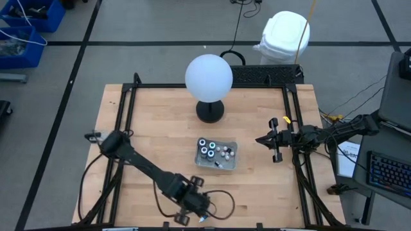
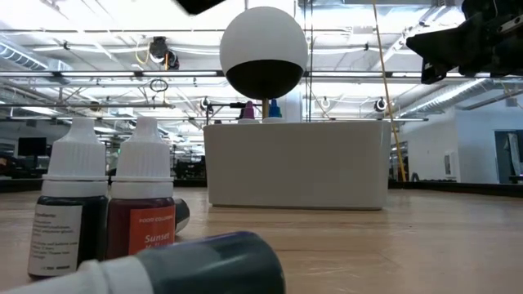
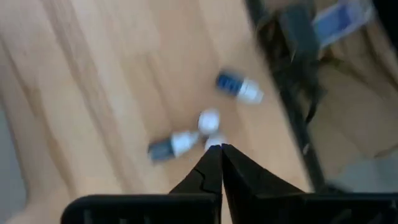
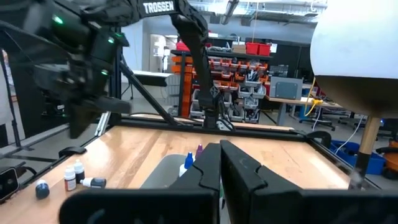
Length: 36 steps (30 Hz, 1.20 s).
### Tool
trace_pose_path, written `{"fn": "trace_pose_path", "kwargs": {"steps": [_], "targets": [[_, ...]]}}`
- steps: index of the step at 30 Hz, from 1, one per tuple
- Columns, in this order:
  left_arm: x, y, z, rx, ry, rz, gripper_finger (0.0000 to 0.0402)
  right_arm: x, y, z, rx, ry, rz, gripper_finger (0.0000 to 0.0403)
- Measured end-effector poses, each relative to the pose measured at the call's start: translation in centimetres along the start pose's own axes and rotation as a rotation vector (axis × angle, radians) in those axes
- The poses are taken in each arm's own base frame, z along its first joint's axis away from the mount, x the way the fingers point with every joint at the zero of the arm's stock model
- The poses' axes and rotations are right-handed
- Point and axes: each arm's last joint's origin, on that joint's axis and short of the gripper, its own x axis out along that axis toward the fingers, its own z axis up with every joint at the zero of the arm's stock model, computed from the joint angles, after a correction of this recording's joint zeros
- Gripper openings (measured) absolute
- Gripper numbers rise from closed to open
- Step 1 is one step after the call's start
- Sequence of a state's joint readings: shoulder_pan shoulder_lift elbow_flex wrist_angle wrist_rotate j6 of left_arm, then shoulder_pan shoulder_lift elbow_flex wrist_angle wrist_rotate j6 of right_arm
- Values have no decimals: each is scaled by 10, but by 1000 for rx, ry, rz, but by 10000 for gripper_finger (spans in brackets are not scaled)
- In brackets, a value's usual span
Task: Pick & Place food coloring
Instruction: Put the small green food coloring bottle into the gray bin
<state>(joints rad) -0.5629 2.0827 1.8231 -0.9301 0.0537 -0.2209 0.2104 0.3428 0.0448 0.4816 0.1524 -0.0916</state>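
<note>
Left gripper [image 1: 200, 217], fingers pressed together and holding nothing, hangs over the table's near edge above four loose food coloring bottles [image 3: 239, 87], two upright and two lying on their sides. More bottles sit in the grey tray [image 1: 230, 162] at the table's centre, near the white globe [image 1: 209, 76]. Right gripper [image 1: 259, 140], likewise closed and empty, waits at the right.
</note>
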Motion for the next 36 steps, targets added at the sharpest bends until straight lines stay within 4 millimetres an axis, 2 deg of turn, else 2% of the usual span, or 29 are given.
{"fn": "trace_pose_path", "kwargs": {"steps": [4,10,14,23,36], "targets": [[3,-3,15,-52,-21,-9,55,0,0,0,-12,0,0,0],[14,-1,9,-87,28,9,128,0,0,0,-27,-1,0,0],[27,2,-1,-167,68,31,160,0,0,0,-29,-1,0,0],[58,-3,-18,-247,49,0,168,0,0,0,-26,-1,-1,0],[63,-7,-20,-338,25,36,168,0,0,0,-7,0,0,0]]}}
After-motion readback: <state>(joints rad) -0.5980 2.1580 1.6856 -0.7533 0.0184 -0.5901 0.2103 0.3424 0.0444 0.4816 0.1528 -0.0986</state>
